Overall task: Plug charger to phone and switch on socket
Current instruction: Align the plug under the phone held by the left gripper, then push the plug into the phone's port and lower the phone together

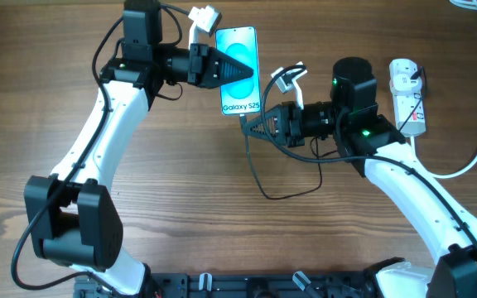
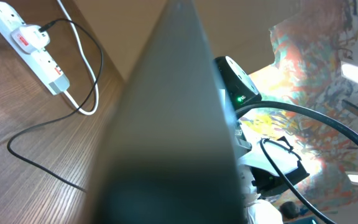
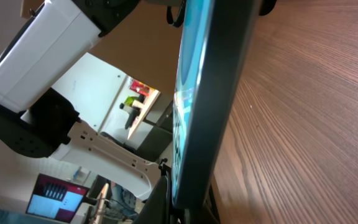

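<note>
hidden: whether the charger (image 1: 265,195) is seated. Its tip shows just below the phone's lower edge, by the right gripper (image 1: 248,126), but I can't tell if it's in.
blurred: in the left wrist view the phone is a dark out-of-focus wedge filling the middle. The left gripper's own fingers aren't visible there.
cut off: the right wrist view shows the phone edge-on only, a teal sliver of screen. Its own fingers are dark stubs at the bottom.
left gripper (image 1: 240,69): clamped on the phone from its left side, black fingers lying across the screen.
right gripper: fingertips pinched together on the charger's end, right at the phone's "Galaxy" strip.
phone: over the middle of the counter (image 1: 222,232), toward the far edge, screen up. It's held up off the wood.
charger: the thin black cable drops from the right gripper toward the near edge, then loops back right under the right arm.
socket (image 1: 406,95): by the far right corner, well apart from the phone, with an adapter plugged in. Switch position is too small to read.
white cord (image 1: 469,165): leaves the socket's near end and curves out to the right edge.
surface: brown wood-grain top.
room: seen only past the wrists. There's a beige wall, a colourful blurred patch, and a lit monitor (image 3: 58,194) low in the right wrist view.
</note>
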`<action>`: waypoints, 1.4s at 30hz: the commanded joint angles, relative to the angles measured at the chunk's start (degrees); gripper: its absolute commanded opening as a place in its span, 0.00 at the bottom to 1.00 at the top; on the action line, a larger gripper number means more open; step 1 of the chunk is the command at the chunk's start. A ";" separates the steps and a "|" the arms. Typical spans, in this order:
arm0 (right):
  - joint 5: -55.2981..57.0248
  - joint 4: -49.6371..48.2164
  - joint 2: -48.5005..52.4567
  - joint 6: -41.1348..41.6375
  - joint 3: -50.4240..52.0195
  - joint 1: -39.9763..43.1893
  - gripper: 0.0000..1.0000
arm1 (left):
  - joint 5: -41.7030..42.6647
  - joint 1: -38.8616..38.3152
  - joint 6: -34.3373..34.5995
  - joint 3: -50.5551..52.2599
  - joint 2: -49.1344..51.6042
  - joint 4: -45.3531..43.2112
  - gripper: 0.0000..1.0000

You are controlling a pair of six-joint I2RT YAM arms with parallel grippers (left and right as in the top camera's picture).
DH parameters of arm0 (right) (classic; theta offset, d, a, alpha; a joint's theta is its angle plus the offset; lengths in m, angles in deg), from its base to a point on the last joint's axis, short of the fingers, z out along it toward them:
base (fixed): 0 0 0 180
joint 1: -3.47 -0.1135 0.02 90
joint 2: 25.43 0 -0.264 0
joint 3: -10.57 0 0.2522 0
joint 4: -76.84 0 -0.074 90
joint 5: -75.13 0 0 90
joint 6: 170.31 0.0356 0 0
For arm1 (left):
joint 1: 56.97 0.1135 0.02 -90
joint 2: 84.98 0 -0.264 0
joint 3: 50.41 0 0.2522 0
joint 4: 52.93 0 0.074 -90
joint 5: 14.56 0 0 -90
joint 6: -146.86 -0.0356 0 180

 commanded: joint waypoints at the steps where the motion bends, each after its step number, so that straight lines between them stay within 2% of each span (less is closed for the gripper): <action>1: 3.69 -2.36 0.39 1.44 -0.98 1.16 0.04 | 2.80 -1.51 -1.01 -0.31 -1.49 0.31 0.04; 13: 5.57 -10.93 0.39 6.54 -0.98 1.18 0.04 | 2.80 -2.97 -1.03 -0.31 -1.49 0.31 0.04; 21: 5.31 -9.31 0.39 6.73 -1.01 1.16 0.05 | 2.56 -3.06 -1.07 -0.31 -1.49 0.24 0.04; 25: 5.33 -4.68 0.39 4.61 -1.01 1.16 0.18 | 2.10 -3.06 -1.09 -0.31 -1.49 0.26 0.04; 31: 5.22 0.11 0.39 1.57 -0.98 1.16 0.46 | 1.51 -3.06 -1.73 -0.31 -1.49 0.26 0.04; 36: 5.11 0.09 0.39 1.33 -0.98 1.16 0.57 | -0.74 -3.06 -4.02 -0.28 -1.46 1.09 0.04; 39: 5.11 0.07 0.39 0.83 -0.98 1.18 0.65 | -6.19 -3.06 -4.11 0.37 -1.46 2.80 0.04; 42: 5.49 0.13 0.39 -0.13 -0.98 1.77 0.74 | -20.63 -3.06 -8.87 1.01 -1.40 12.26 0.04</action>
